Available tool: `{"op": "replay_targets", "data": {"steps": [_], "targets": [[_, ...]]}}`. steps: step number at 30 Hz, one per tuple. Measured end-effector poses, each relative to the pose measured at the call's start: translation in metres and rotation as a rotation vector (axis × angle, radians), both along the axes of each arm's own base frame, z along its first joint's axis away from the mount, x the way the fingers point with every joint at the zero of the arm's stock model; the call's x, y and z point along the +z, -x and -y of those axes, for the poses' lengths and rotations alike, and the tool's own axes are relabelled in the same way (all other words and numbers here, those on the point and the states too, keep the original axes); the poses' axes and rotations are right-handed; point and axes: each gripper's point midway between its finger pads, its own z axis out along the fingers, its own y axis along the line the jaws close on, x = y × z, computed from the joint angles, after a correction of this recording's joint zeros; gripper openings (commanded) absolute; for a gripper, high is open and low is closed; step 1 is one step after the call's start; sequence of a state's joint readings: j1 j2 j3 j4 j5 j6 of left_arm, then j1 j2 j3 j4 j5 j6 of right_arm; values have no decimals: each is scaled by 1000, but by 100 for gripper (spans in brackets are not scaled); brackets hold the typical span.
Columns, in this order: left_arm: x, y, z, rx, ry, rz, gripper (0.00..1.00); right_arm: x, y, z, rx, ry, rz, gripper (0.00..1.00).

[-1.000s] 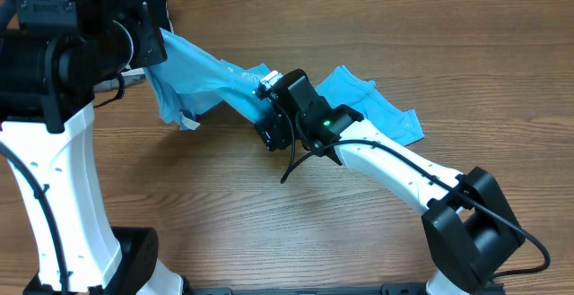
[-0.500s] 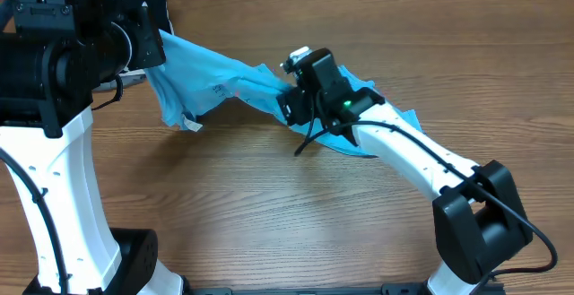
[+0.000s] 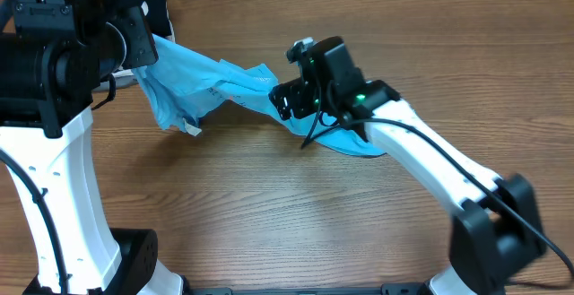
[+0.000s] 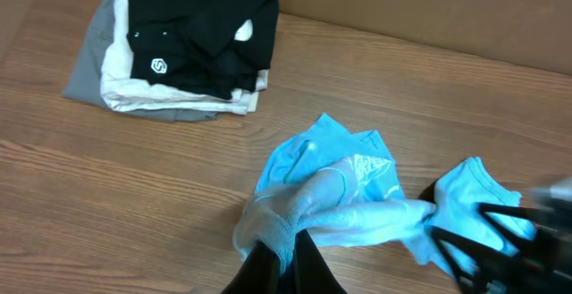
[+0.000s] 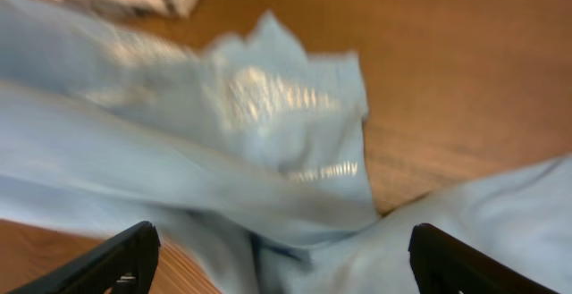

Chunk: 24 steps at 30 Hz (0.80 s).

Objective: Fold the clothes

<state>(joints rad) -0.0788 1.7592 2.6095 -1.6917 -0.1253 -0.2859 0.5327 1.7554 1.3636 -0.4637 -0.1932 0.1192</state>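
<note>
The wooden table (image 3: 269, 232) carries one working item, a light sky-blue T-shirt (image 3: 211, 80). The T-shirt is not laid flat. It is drawn into a loose, twisted band across the far half of the table.

The long axis of the band runs left to right in the overhead view. Its left end is raised and its right end lies bunched on the table under the right arm. A stack of folded garments (image 4: 188, 53) sits well apart from it and takes no part in the task.

The left gripper (image 4: 281, 254) is clamped tight on a bunched fold at the raised left end. The right gripper (image 5: 284, 236) stands wide apart, with a finger on each side of the cloth and nothing held. The cloth lies directly below and ahead of it, and the band crosses the gap between the fingers.

The right arm is the nearer arm to the free right end. The next grasp probably falls to it, at a hem or corner on that side.

A white tag (image 3: 191, 128) hangs from the lower edge near the left end.
</note>
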Motion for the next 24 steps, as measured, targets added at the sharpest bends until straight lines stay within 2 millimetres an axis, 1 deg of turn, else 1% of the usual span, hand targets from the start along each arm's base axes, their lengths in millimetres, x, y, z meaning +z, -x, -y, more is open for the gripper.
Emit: {"op": "replay_targets", "data": {"steps": [2, 4, 6, 7, 9, 10, 12, 14, 16, 17, 20, 24], "targets": [[-1, -1, -1, 3, -3, -2, 4, 33, -2, 3, -16, -33, 64, 94], [-2, -2, 0, 2, -3, -7, 4, 56, -4, 4, -26, -56, 111, 94], [-4, -4, 0, -1, 0, -12, 4, 64, -7, 4, -32, -63, 125, 94], [-5, -4, 1, -1, 0, -14, 4, 62, -7, 4, -33, -60, 120, 94], [-5, -5, 1, -4, 3, -16, 4, 44, -9, 4, -34, -35, 81, 94], [-5, -5, 2, -5, 5, -15, 4, 30, -9, 2, -31, -17, 53, 94], [-5, -5, 2, -6, 6, -16, 5, -3, -8, 1, -30, 28, -15, 94], [-5, -5, 2, -6, 6, -15, 5, -33, -4, -1, -23, 71, -80, 94], [-5, -5, 2, -6, 6, -16, 5, -51, 2, -3, -14, 99, -120, 94], [-5, -5, 2, -6, 6, -16, 5, -55, 4, -4, -8, 106, -128, 94], [-5, -5, 2, -6, 6, -16, 6, -52, 8, -13, 11, 99, -114, 94], [-5, -5, 2, -6, 6, -16, 6, -54, 14, -17, 25, 106, -124, 95]]}}
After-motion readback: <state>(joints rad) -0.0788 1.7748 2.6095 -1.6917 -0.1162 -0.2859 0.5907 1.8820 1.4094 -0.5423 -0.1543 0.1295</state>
